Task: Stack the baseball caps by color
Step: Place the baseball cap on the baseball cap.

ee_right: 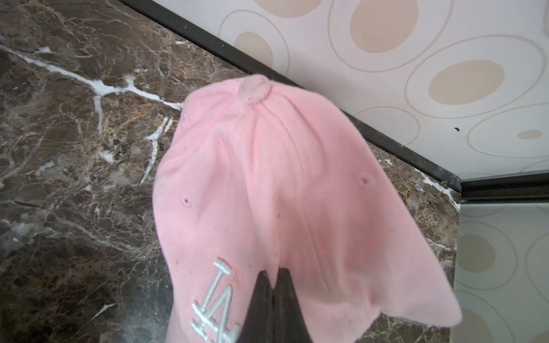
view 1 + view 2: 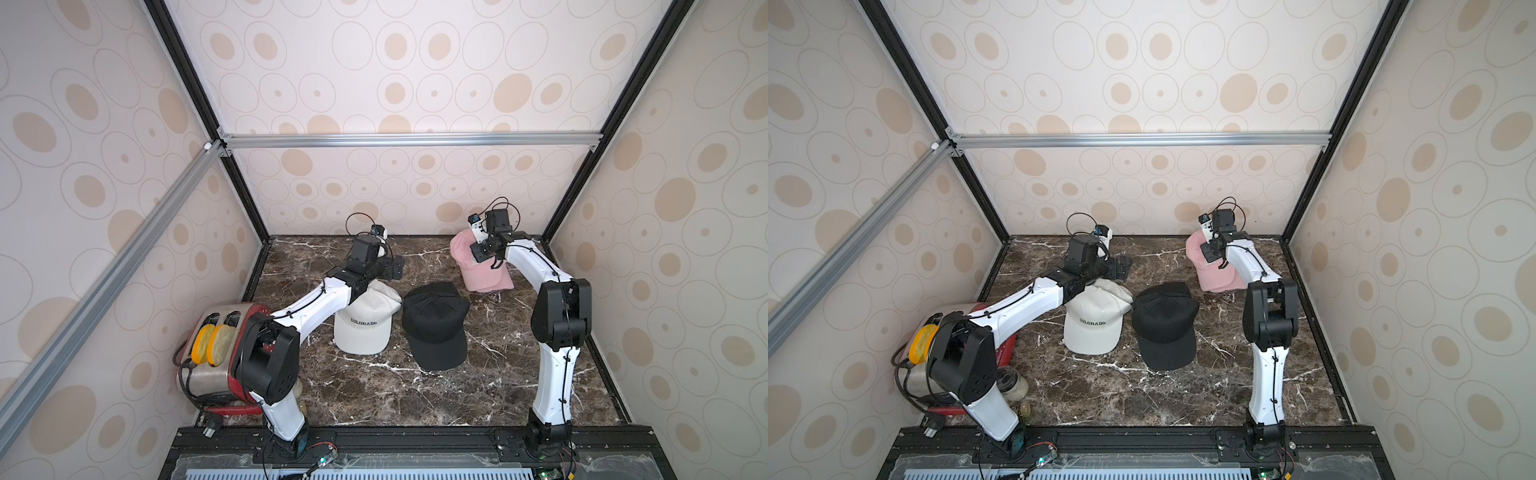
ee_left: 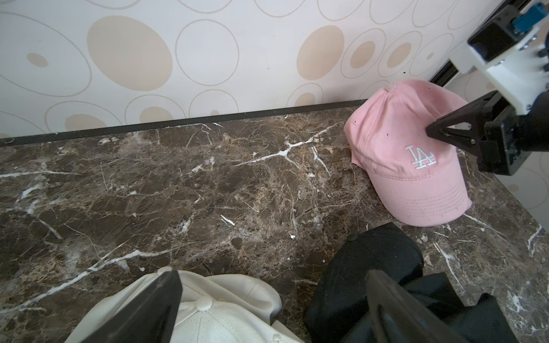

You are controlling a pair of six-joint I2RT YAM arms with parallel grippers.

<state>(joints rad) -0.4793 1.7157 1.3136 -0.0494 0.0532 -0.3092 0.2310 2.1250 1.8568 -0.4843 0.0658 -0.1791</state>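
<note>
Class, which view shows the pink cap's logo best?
Left wrist view: the logo on the pink cap is whole and sharp. The right wrist view loses part behind the jaws; in both top views it cannot be made out.

In a top view, my right gripper (image 2: 475, 254) is down on the crown of the pink cap (image 2: 488, 276), near the far right corner of the marble table (image 2: 395, 395), with my jaws pinched together. My left gripper (image 2: 392, 267) hangs spread wide over bare marble just behind the white cap (image 2: 363, 332). That cap is lettered COLORADO, and its brim points toward my base. The black cap (image 2: 436, 328) lies just beside it on the right. A toaster (image 2: 216, 374) with two round slices in its slots stands by my left arm's base.
</note>
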